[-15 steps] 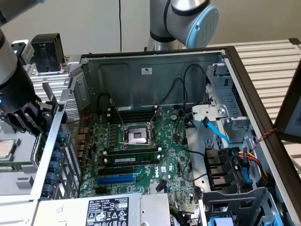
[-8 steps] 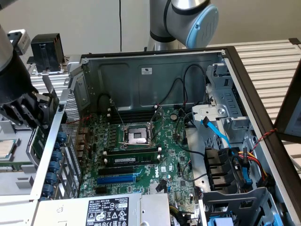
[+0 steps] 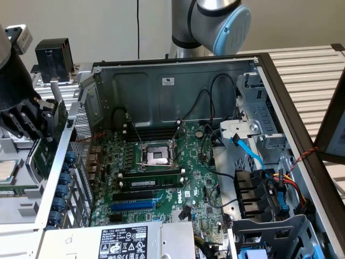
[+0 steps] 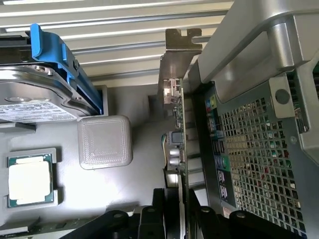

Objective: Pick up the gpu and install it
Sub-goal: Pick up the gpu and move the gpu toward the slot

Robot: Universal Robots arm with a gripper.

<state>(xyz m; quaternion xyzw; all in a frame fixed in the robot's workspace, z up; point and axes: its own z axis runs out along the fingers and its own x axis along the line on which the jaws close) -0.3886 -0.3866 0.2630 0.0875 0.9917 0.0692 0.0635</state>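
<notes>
The open computer case (image 3: pixel 178 81) lies on its side on the slatted counter (image 3: pixel 307 70), and its green motherboard (image 3: pixel 199 178) faces up. A power supply (image 3: pixel 124 243) sits at the near edge of the case, with a drive cage (image 3: pixel 259 135) and its blue and red cables at the exterior view's right. The robot arm (image 3: pixel 215 21) rises behind the case.

The hand (image 4: pixel 178 205) is outside the case at the exterior view's left, just beside the perforated rear wall (image 4: pixel 259 164). It is clenched on the gpu (image 4: pixel 175 134), with a black finger on each side of the card.

The gpu hangs edge-on and runs roughly parallel to the rear wall, close to it. I cannot tell whether the two touch. Its silver end bracket (image 4: pixel 174 64) is at the end away from the hand. The card is not yet in any motherboard slot.

A grey parts tray (image 4: pixel 124 169) lies below the card. On it are a hard drive (image 4: pixel 30 99) in a blue carrier (image 4: pixel 55 64), a square grey block (image 4: pixel 104 142) and a CPU (image 4: pixel 29 179) seated in its own recess.

The CPU socket (image 3: pixel 156 155) sits in the middle of the motherboard, with a blue expansion slot (image 3: pixel 133 205) nearer the power supply.
</notes>
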